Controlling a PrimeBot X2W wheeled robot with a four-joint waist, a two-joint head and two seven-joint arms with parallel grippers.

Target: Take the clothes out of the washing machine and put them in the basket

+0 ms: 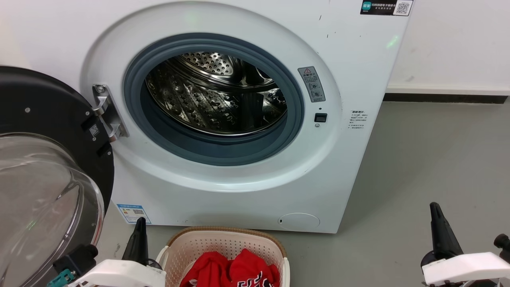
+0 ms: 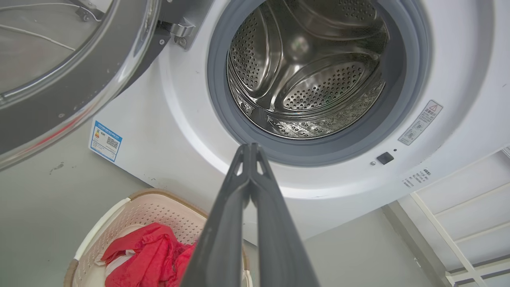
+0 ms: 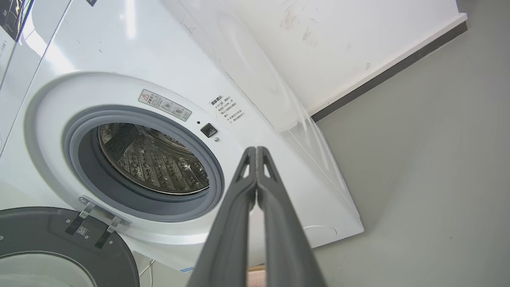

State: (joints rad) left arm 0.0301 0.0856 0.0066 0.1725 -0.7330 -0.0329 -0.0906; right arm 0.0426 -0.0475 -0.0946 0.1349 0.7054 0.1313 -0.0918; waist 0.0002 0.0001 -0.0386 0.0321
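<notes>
Left gripper (image 2: pixel 250 149) and right gripper (image 3: pixel 256 151) are pinched closed, empty. Beside the left one, red clothes (image 1: pixel 231 269) with cut-off white lettering lie in the basket (image 1: pixel 223 236). The washing machine (image 1: pixel 239 191) stands ahead, its stickers too small to read.

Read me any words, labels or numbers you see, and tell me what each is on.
Large white front-loading washing machine, black corner sticker: too small to read.
Its grey warning sticker, red triangle: text unreadable.
Its blue-edged label: blurred.
Red jersey in the cream perforated basket: white lettering cut off.
</notes>
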